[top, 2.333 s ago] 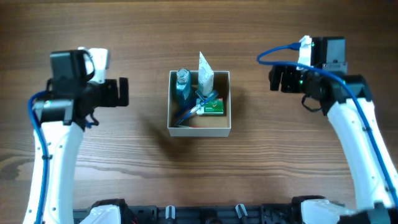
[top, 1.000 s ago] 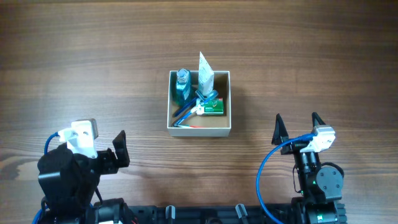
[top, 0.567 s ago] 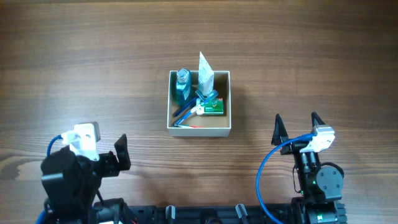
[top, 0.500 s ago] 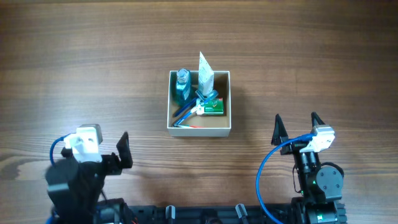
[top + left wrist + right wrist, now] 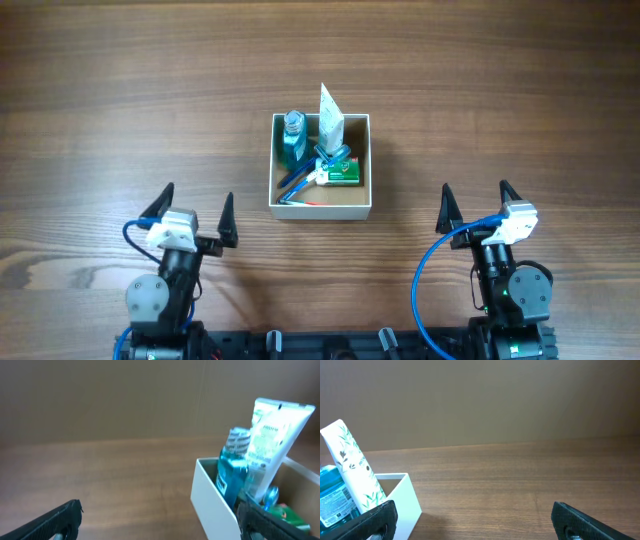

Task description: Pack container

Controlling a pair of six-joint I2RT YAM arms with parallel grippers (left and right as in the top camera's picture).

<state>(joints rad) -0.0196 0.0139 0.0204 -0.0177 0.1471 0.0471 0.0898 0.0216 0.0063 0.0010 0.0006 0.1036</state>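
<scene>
The container (image 5: 357,209), a square white box with a tan inside, sits at the middle of the table. It holds a teal bottle (image 5: 293,140), an upright white tube (image 5: 331,118), a green packet (image 5: 345,173) and a blue toothbrush (image 5: 300,179). My left gripper (image 5: 193,212) is open and empty at the front left, apart from the box. My right gripper (image 5: 477,203) is open and empty at the front right. The left wrist view shows the box wall (image 5: 212,505), bottle (image 5: 232,467) and tube (image 5: 272,440). The right wrist view shows the box corner (image 5: 405,497) and tube (image 5: 352,467).
The wooden table (image 5: 500,90) carries nothing else. Both arms are folded back at the front edge, with blue cables looping by each wrist.
Both arms drew back from beside the box to the front edge. Over the last second the left arm settled lower with its open fingers pointing toward the back of the table. The right arm stayed still.
</scene>
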